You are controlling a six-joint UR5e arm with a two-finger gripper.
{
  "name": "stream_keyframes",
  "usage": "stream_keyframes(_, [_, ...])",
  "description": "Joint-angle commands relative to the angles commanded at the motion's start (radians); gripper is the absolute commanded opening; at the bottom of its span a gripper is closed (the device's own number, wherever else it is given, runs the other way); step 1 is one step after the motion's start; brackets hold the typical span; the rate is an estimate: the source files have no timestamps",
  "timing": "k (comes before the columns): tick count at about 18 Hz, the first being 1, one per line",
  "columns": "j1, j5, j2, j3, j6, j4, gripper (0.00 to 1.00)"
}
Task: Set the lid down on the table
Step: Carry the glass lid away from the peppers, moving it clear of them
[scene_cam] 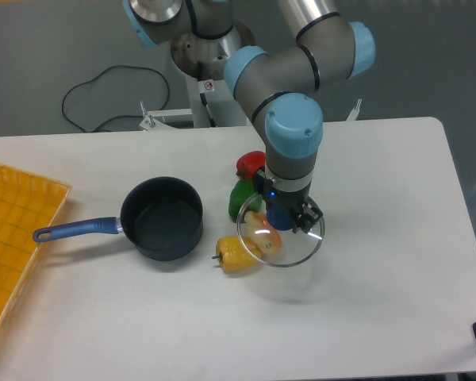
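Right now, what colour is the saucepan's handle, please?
Blue, on the saucepan handle, in the fixed camera view.

- No text, brand or number can be read anywhere.
- A small white label (209, 86) with a red round sign sits on the robot's base column, too small to make out.

Clear glass in the lid (289, 246), see-through, glossy, ringed by a thin bright metal rim. Matt white, smooth top on the table (381, 302). Dark, dull non-stick look on the saucepan (163, 218), with a shiny blue handle (75, 230). Glossy plastic sheen on 3 toy peppers: red (250, 164), green (242, 198), yellow (236, 254). Yellow gridded plastic on the tray (16, 230) at left. Brushed grey metal and smooth blue plastic caps on the arm (293, 127).
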Motion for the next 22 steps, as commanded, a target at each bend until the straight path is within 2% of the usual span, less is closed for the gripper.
stream_keyframes(4, [0.014,-0.005,-0.009,0.017,0.002,0.006,0.46])
stream_keyframes(16, [0.12,-0.003,-0.064,0.058,0.049,-0.008,0.46])
stream_keyframes(22, [0.141,0.002,-0.116,0.08,0.083,0.005,0.46])
